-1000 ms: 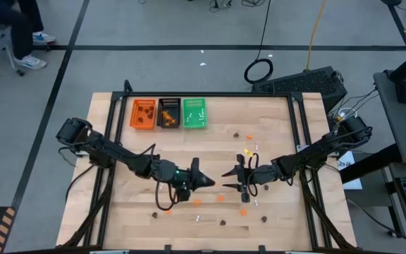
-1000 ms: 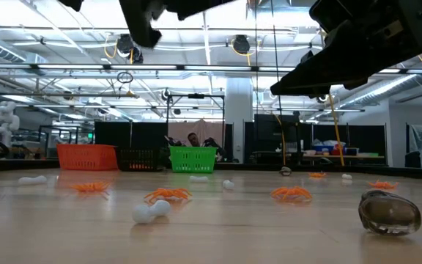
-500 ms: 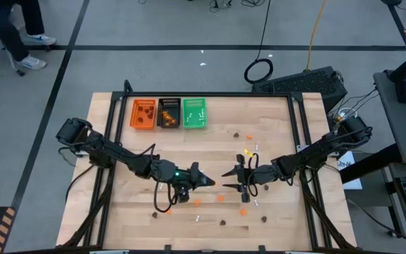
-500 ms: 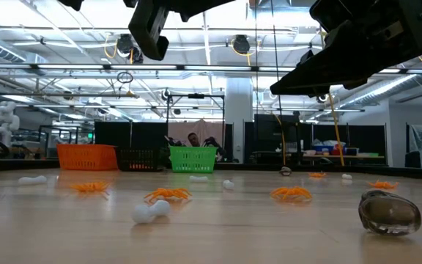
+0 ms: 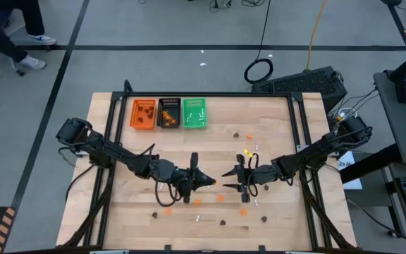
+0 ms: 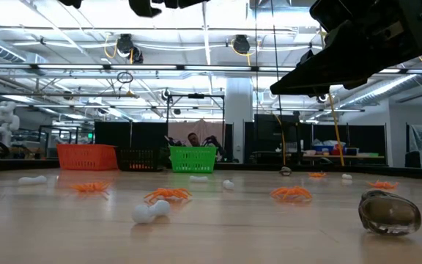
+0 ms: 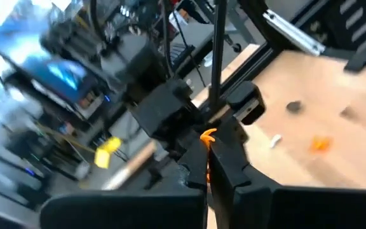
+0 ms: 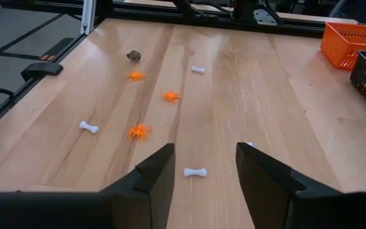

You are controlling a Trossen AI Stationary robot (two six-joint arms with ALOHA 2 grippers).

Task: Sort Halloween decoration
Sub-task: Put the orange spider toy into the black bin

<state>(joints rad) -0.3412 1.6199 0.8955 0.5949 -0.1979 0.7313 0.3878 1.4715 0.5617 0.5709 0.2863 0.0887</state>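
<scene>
The table [image 5: 273, 120] has its widest bare stretch across the middle back, between the 3 trays [image 5: 169, 113] at the back left corner and the 2 arms. The left gripper [image 5: 207, 182], pinched on an orange spider [image 7: 206, 135], and the right gripper [image 5: 229, 179], fingers parted, meet tip to tip at the centre, blocking passage there. Orange spiders [image 8: 138, 131], white bones [image 8: 195, 172] and brown lumps [image 6: 389, 213] lie scattered over the front and right of the table, with small gaps between them. The frame rails [image 5: 296, 120] close in both sides.

orange spiders [image 8: 138, 131], white bones [image 8: 195, 172], brown blobs [image 8: 133, 55] scattered on tabletop
</scene>
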